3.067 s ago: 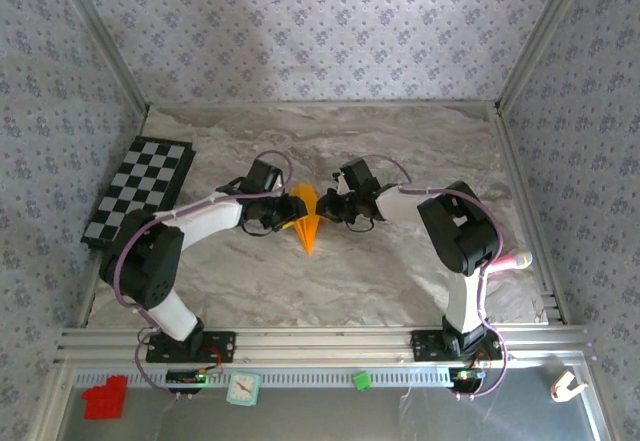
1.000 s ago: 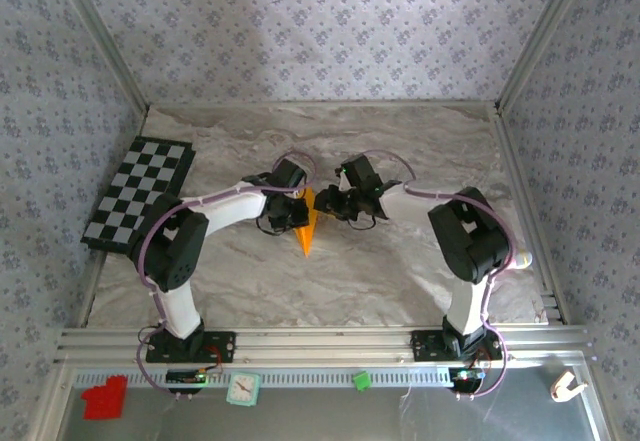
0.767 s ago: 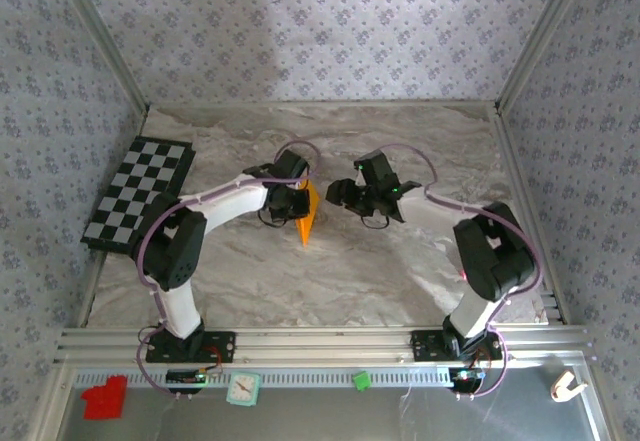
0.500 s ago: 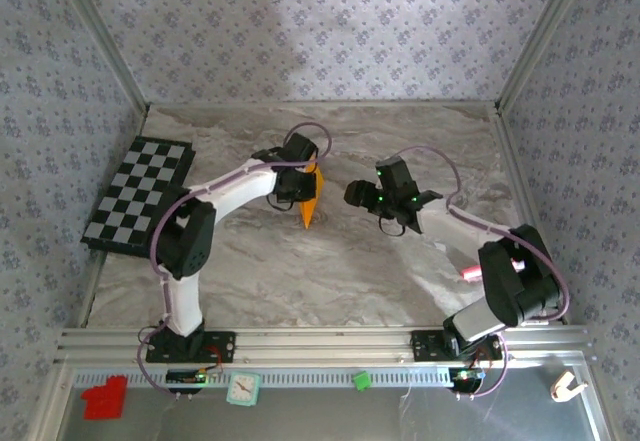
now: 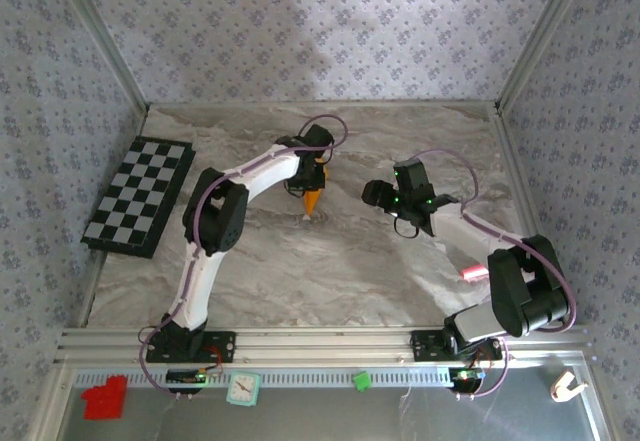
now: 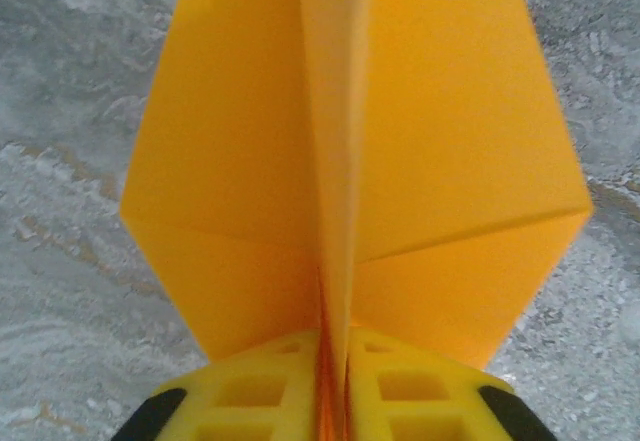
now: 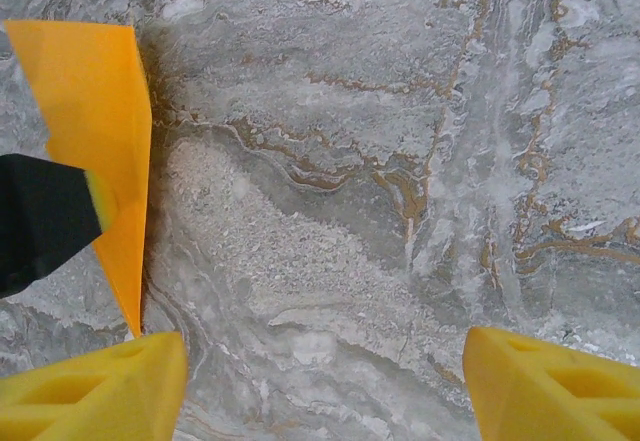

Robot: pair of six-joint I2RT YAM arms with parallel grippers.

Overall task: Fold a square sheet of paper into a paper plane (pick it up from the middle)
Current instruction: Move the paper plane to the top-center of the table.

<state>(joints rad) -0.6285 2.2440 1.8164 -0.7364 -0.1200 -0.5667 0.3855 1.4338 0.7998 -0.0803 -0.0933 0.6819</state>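
Paper plane [image 5: 312,201], orange and pointed, is at the middle of your bench [image 5: 330,271], well right of the checkered mat [image 5: 140,194]. Your left jaws are clamped on its centre fold, with the wings spread to either side. Further right, your right jaws stand wide apart, holding nothing, near the plane.

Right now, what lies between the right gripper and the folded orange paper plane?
Bare marbled tabletop between right gripper and orange paper plane, in the top external view.
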